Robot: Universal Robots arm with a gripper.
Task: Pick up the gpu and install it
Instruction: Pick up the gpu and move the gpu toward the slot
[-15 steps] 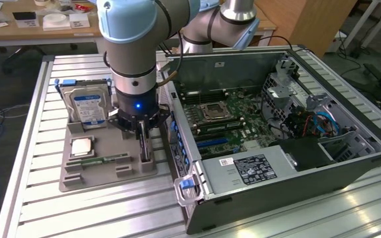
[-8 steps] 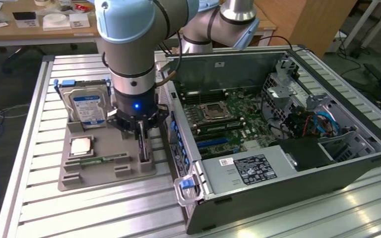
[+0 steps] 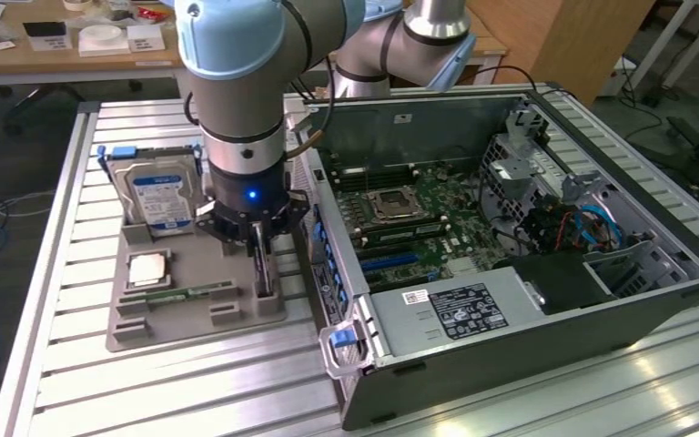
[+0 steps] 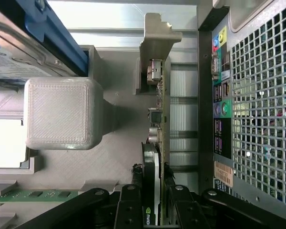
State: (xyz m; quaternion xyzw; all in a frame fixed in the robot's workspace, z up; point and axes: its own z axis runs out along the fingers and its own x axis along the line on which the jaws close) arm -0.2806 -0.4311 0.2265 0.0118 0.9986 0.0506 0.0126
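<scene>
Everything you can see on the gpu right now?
The gpu is a thin card standing on edge in a slot of the grey holder tray, beside the open computer case. It has a black cooler with a small logo and metal connector ports toward one end. The gripper clamps both its faces.

Arm (image 3: 243, 91) runs off the exterior view's top edge. It and the gripper (image 3: 258, 241) block most of the gpu (image 4: 151, 167) standing in the grey tray (image 3: 192, 332); one end of the card is hidden between the fingers (image 4: 132, 205). Hard drive (image 3: 159, 196) on the tray: one edge behind the arm, label text unreadable. Memory stick (image 4: 33, 194) on the tray: cropped in the wrist view.
</scene>
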